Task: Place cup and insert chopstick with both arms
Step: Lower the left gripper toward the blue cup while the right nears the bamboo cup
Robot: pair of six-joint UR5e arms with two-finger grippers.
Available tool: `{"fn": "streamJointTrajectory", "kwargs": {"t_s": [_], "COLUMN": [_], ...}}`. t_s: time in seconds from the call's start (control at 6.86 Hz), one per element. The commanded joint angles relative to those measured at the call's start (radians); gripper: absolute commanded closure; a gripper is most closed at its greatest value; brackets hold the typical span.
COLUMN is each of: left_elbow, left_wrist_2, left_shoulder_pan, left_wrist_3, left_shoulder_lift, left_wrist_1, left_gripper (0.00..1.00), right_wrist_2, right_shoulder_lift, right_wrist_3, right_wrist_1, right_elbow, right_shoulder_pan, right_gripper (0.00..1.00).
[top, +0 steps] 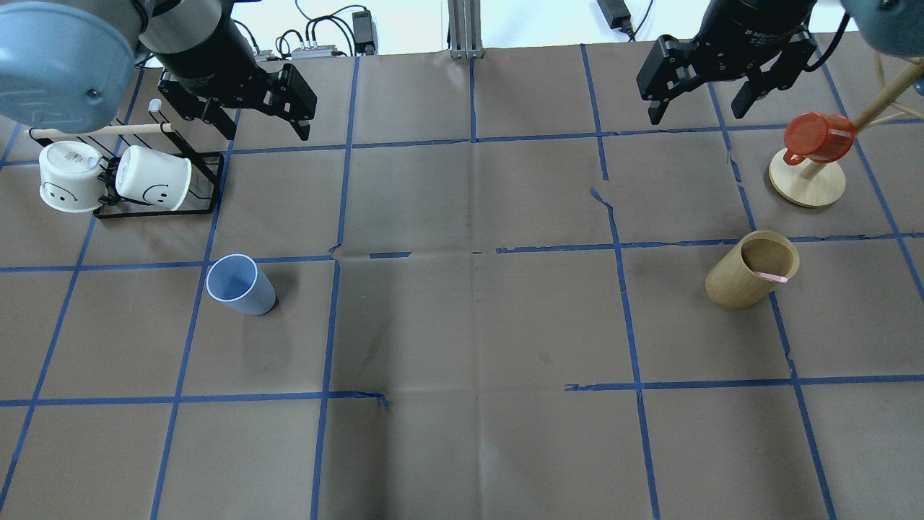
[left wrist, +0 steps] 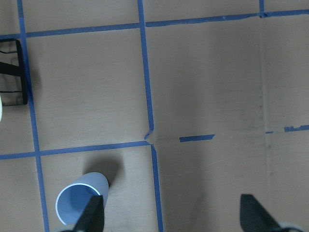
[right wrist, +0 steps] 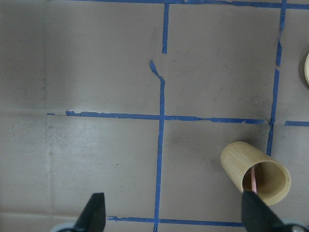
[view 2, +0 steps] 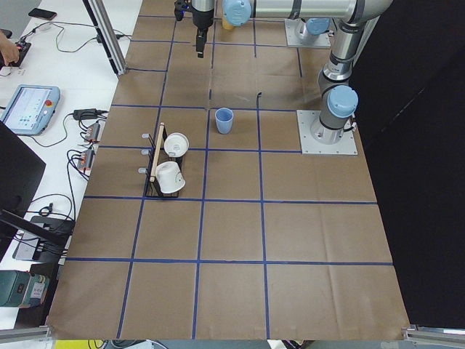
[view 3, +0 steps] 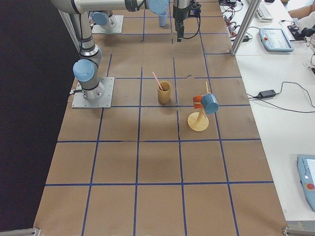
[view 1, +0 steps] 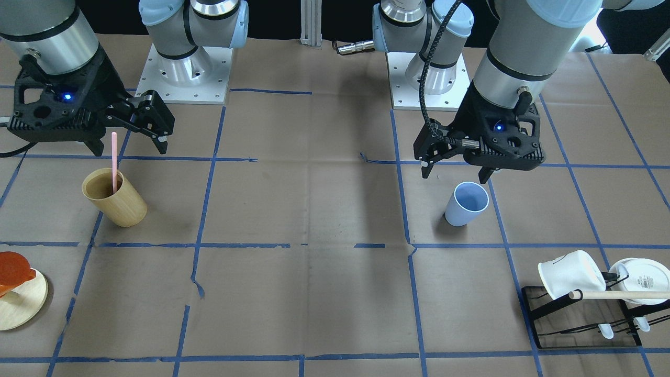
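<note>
The job looks like it is just starting, so the first step is most likely the pick-up. The left hand (top: 267,130) should go to the cup (top: 238,285), and the right hand (top: 699,112) should go to the chopstick (view 1: 114,159).

To do it well, the left hand needs to line up first. In the left wrist view the cup sits off by one finger, not in the middle of the gap. Then the hand can come straight down, put one finger on each side of the cup and squeeze softly, so the cup does not tip or slide. The right hand should take the chopstick by its top end, where it pokes out, and lift it straight up, so the wooden cup (view 1: 118,201) does not fall over.

Both hands are wide open. They hold nothing and touch nothing, and they hang high over the bench (top: 469,325).

The cup stands upright on the bench on the robot's left side, with its mouth up. The chopstick stands in the wooden cup on the robot's right side, well apart from the cup.
</note>
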Motion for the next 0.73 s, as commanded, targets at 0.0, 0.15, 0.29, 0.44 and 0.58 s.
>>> {"fn": "streamJointTrajectory", "kwargs": {"t_s": [0.0, 0.15, 0.29, 0.44, 0.58], "left_elbow": [0.000, -0.003, -0.003, 0.008, 0.017], "left_wrist_2": [0.007, 0.010, 0.012, 0.009, 0.013], "left_shoulder_pan": [0.001, -0.001, 0.002, 0.009, 0.021], "left_wrist_3": [0.001, 0.001, 0.001, 0.002, -0.001], "left_shoulder_lift": [0.008, 0.019, 0.018, 0.019, 0.010], "left_wrist_1": [0.004, -0.014, -0.020, -0.068, -0.120], "left_gripper": [0.00, 0.00, 0.00, 0.00, 0.00], "right_wrist_2": [0.006, 0.009, 0.010, 0.009, -0.003], "right_shoulder_lift": [-0.006, 0.000, 0.005, 0.005, 0.013], "right_wrist_3": [-0.003, -0.002, 0.000, -0.002, 0.000], "right_wrist_1": [-0.003, -0.003, -0.003, -0.008, -0.034], "right_elbow": [-0.017, -0.017, -0.002, -0.003, 0.000], "right_shoulder_pan": [-0.005, -0.005, -0.005, -0.005, -0.004], "right_gripper": [0.00, 0.00, 0.00, 0.00, 0.00]}}
